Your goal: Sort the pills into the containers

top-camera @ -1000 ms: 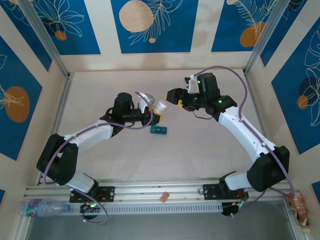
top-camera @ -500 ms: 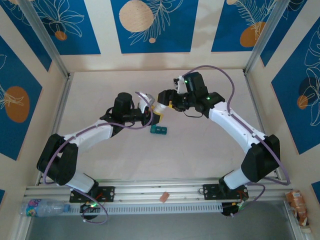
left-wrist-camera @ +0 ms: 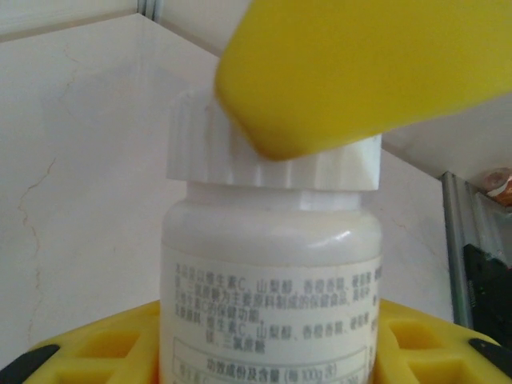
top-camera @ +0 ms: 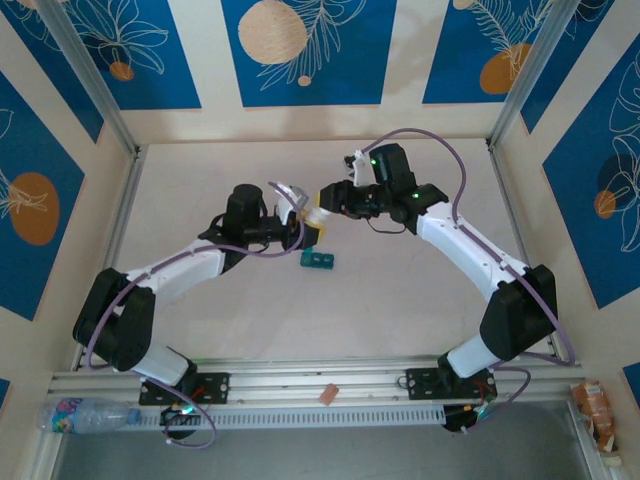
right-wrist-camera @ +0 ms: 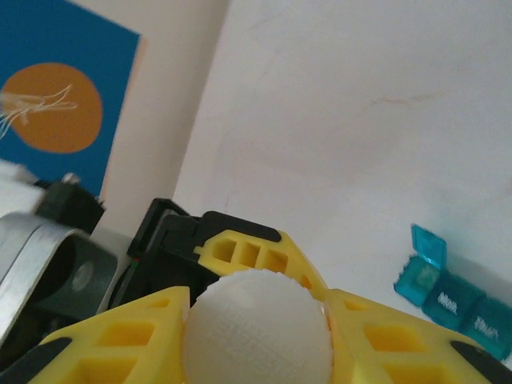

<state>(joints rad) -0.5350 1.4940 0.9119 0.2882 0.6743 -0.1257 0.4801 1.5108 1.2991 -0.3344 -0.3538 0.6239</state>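
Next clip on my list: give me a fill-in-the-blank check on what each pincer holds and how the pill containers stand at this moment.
1. The left pincer is shut on the body of a white ____.
2. The right pincer is closed around that bottle's ribbed cap, whose colour is ____.
3. The teal containers lie on the table with ____ of the three lids raised.
Missing words: bottle; white; one.
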